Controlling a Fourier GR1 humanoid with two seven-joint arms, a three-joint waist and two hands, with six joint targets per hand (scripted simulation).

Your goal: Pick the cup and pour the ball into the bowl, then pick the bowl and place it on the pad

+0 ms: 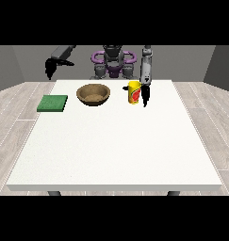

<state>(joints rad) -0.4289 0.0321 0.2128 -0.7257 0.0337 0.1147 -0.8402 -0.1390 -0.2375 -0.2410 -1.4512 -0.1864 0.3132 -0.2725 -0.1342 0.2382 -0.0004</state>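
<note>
Yellow cup (134, 92) stands upright near table's (111, 155) far edge, w/ the hand at the view's right (144, 95) just beside it, pointing down. Can't tell if its fingers are spread or curled; it prob. isn't holding the cup yet. Risk: a sideways nudge tips the cup and spills the ball, unseen inside, short of the wooden bowl (93, 93). Hand at view's left (49, 68) hangs off-table, fingers unclear. Green pad (53, 103) hugs the left edge, so bowl placement has little margin. Plenty of open room toward the camera.
</note>
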